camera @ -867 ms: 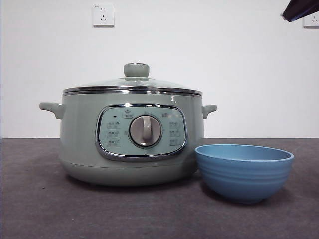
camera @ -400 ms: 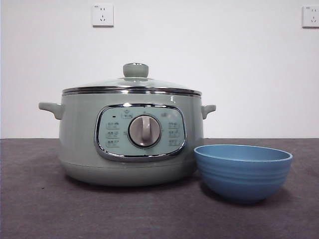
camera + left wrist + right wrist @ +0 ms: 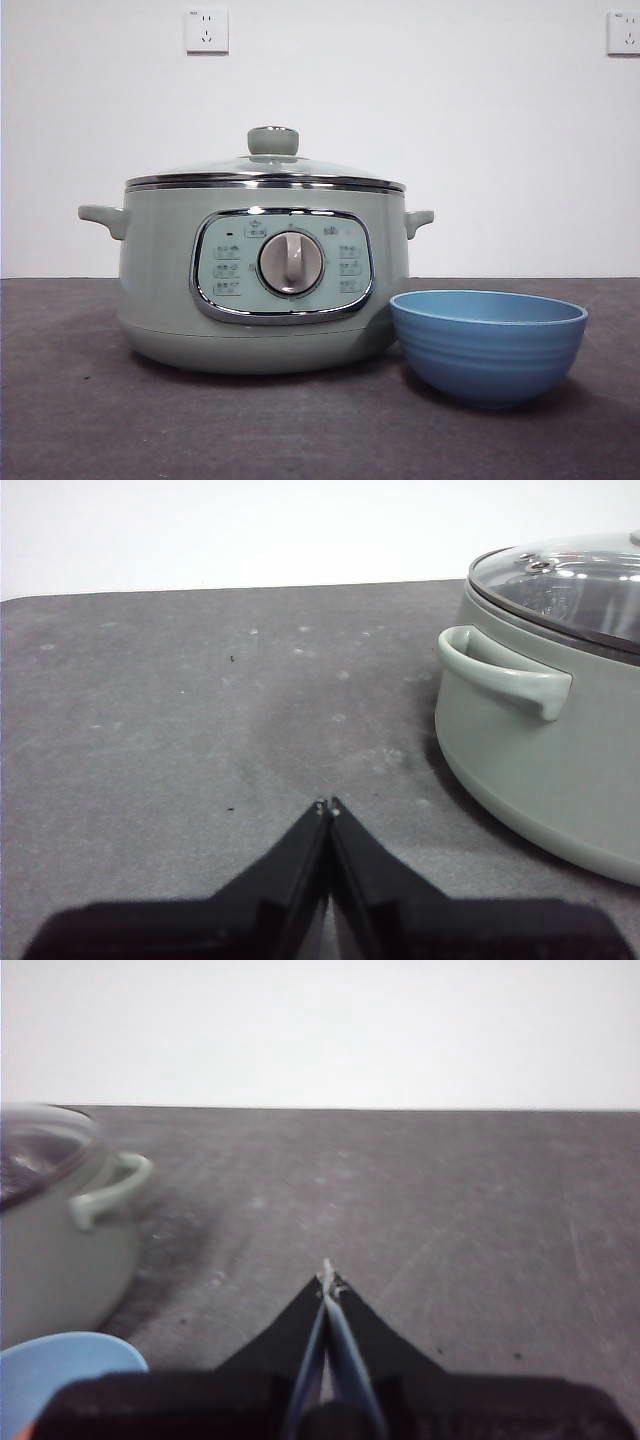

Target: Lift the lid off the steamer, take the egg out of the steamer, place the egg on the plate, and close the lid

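A big pale green steamer (image 3: 262, 285) is set on a dark grey table (image 3: 80, 420). It is closed by a clear glass lid (image 3: 265, 168), and a small green knob (image 3: 273, 140) is seen on top of the lid. A round grey dial (image 3: 291, 263) is fixed in the middle of the shiny panel. A small handle is seen on each side. A blue plate (image 3: 488, 343), shaped like a bowl, is placed just to the right, a bit nearer. Two white sockets (image 3: 206, 30) are seen on the far wall.

left fingers (image 3: 318, 832) — black, tapered | right fingers (image 3: 340, 1335) — black, pointed
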Controlling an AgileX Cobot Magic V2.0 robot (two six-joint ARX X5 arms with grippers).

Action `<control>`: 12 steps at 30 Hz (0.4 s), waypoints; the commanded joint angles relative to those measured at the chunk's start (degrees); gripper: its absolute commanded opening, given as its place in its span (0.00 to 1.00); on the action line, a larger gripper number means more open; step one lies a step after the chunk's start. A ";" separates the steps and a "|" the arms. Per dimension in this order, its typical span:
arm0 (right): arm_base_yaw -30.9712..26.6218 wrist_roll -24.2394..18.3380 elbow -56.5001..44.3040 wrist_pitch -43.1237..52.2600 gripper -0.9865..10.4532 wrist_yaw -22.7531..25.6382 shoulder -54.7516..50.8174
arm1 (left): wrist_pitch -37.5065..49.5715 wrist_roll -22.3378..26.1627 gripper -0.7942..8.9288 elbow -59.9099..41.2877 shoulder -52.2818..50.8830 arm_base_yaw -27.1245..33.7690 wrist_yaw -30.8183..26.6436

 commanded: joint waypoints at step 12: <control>-0.22 6.01 -7.56 -2.19 0.09 1.42 -5.46 | 0.17 -0.39 0.08 -0.76 -0.13 0.22 -0.02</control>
